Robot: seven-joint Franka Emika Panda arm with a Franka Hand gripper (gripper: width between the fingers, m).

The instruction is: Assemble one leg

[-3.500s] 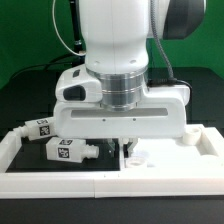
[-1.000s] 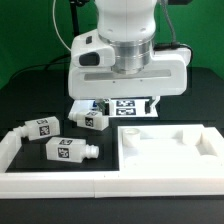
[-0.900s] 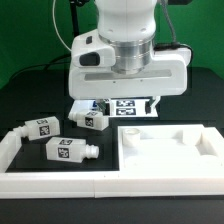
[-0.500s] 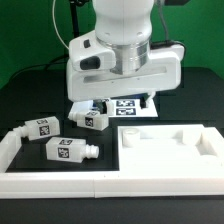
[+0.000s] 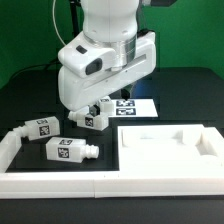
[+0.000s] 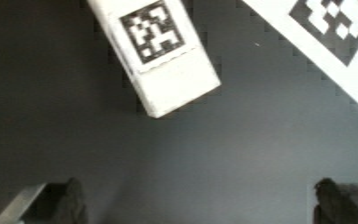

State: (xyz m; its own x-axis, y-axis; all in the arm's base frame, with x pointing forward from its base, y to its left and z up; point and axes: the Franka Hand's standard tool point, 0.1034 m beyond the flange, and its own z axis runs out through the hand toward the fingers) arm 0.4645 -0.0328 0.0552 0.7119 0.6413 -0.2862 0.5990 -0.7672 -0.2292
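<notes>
Three white oblong legs with black-and-white tags lie on the black table: one (image 5: 40, 129) at the exterior view's left, one (image 5: 66, 150) in front of it with its peg pointing to the right, and one (image 5: 91, 120) just below my gripper (image 5: 88, 106). In the wrist view this last leg (image 6: 158, 50) lies flat ahead of my gripper (image 6: 197, 200). Both dark fingertips (image 6: 51, 202) stand wide apart with only bare table between them. The gripper is open, empty and above the table.
The large white tray-like piece (image 5: 205, 150) with a raised rim lies at the exterior view's right front. A white frame edge (image 5: 60, 182) runs along the front and left. The marker board (image 5: 138, 106) lies behind the tray and shows in the wrist view (image 6: 336, 30).
The arm has lifted off the tray-like piece, moved back, then swung to the exterior view's left and turned, so that it now hangs over the leg beside the marker board.
</notes>
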